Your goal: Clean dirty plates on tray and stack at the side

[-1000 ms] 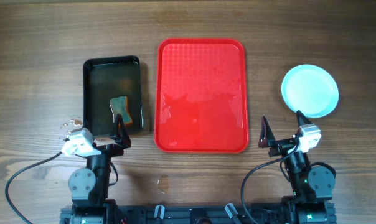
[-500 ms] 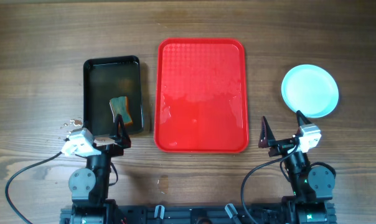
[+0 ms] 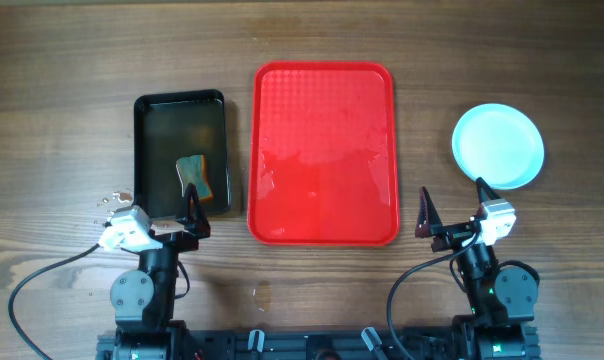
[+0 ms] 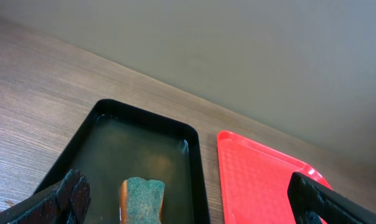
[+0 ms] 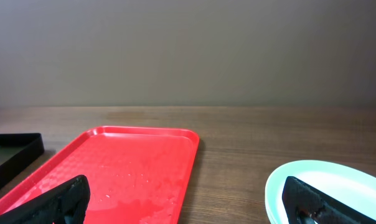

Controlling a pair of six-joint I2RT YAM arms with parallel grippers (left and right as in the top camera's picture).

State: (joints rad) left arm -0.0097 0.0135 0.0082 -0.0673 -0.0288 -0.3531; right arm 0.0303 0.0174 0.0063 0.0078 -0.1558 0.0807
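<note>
The red tray lies mid-table with only a wet sheen and droplets on it; its rim also shows in both wrist views. The pale blue plates sit as one round pile on the wood to its right, and I cannot tell their number. The right wrist view shows their clean far rim. My left gripper stands open near the black tray's front edge, holding nothing. My right gripper stands open between the tray's front right corner and the plates.
A black tray of water lies left of the red tray. A green-topped sponge lies in its near half. Small water drops spot the wood left of it.
</note>
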